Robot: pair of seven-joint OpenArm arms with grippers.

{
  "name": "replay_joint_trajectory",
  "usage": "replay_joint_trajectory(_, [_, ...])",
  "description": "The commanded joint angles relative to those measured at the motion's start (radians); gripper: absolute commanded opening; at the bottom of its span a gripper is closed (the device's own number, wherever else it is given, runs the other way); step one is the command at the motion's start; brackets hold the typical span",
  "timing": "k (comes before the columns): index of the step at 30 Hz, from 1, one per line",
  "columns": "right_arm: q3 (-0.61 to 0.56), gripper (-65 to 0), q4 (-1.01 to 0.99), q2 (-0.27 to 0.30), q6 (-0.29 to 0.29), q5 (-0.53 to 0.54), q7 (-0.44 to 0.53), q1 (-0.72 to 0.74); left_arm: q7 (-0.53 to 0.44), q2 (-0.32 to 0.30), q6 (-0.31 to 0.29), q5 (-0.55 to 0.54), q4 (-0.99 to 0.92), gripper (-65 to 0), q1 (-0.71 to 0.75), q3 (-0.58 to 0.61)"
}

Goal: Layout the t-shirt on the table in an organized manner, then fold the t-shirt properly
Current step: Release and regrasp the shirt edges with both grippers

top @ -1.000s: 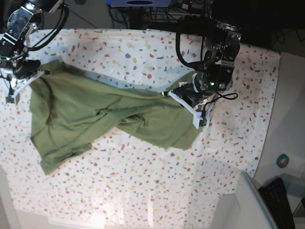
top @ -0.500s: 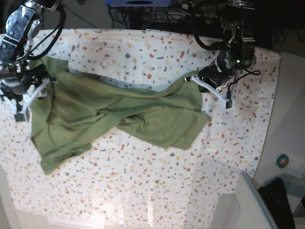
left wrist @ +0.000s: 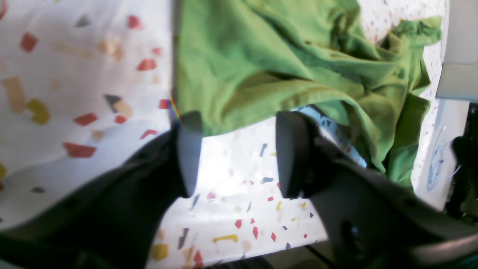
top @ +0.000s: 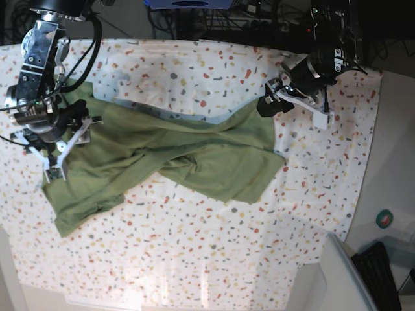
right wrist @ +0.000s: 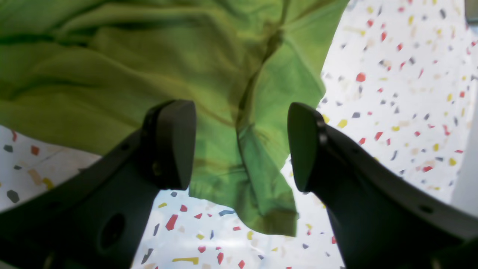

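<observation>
Base view: t-shirt (top: 168, 159) is lying rumpled, diagonal, across table (top: 194, 259)
Edges: wide bare cloth near; right side free
Left gripper (left wrist: 233, 157): released, empty; right gripper (right wrist: 241, 145): released, hovering over sleeve

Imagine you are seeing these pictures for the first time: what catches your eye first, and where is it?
The crumpled olive t-shirt sprawls across the middle of the speckled table. At its two ends an arm hangs over it: the right gripper above one edge, the left gripper just off the other, both with fingers apart and empty.
</observation>
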Motion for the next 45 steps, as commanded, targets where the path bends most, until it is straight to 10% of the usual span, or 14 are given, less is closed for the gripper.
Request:
replay_joint_trajectory(1, [0.002, -28.2, 0.006, 0.006, -0.006, 0.001, 0.018, 0.019, -0.010, -0.006, -0.008, -0.029, 0.011, -31.4, -0.002, -0.007])
replay_joint_trajectory(18, [0.004, -28.2, -0.092, 0.007, -0.018, -0.001, 0.019, 0.129, -0.004, 0.010, -0.008, -0.046, -0.083, -30.1, 0.009, -0.114])
replay_joint_trajectory(28, [-0.002, -28.2, -0.370, 0.046, -0.273, -0.001, 0.081, 0.256, -0.009, 0.010, -0.008, -0.033, -0.138, -29.6, 0.005, -0.065])
replay_joint_trajectory(45, [0.005, -28.2, -0.560, 0.092, -0.282, -0.001, 0.147, 0.283, -0.009, -0.013, -0.008, -0.033, -0.137, -29.6, 0.003, -0.068])
